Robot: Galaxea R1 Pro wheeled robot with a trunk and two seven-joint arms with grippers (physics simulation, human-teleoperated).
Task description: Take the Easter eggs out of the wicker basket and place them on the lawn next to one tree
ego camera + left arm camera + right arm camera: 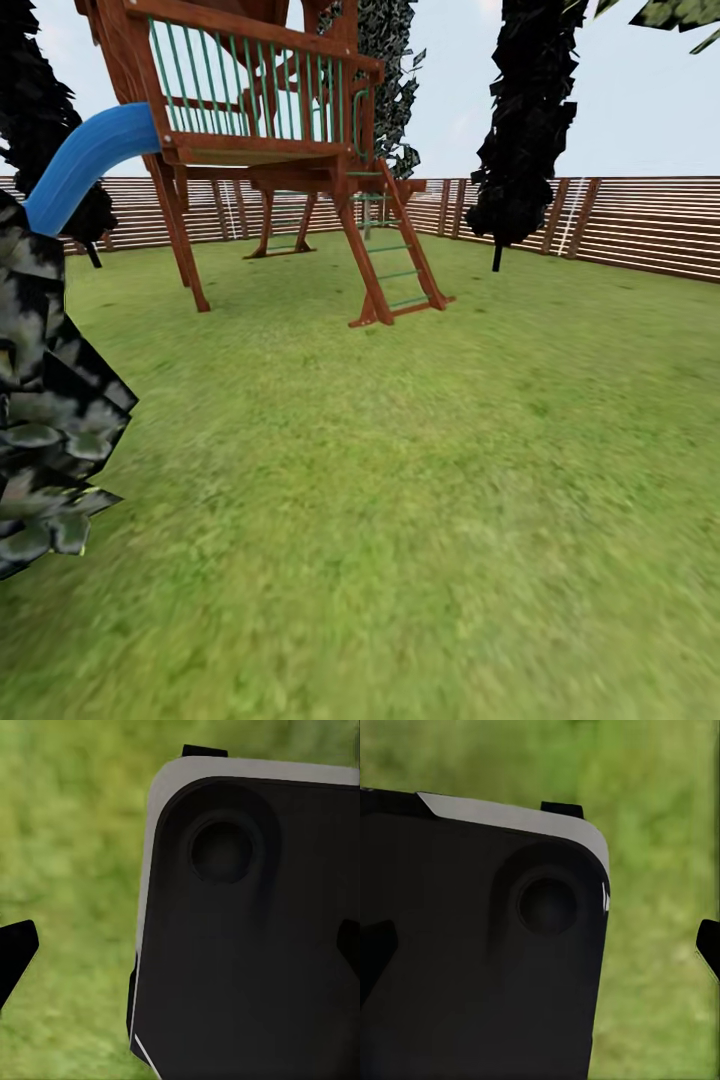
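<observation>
Head view shows lawn (400, 480), a playset (270, 150) at upper left, trees and a fence; no basket or eggs appear, so direction is unknowable. Both jaws: open and empty.

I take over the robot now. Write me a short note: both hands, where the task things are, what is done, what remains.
Left hand: fingertips wide apart, empty. Right hand: the same.
The head view shows the lawn, a wooden playset with blue slide, the fence, a black tree, and foliage close at left.
Eggs and basket: not found yet. Nothing looks done; all three eggs remain to be moved.
</observation>
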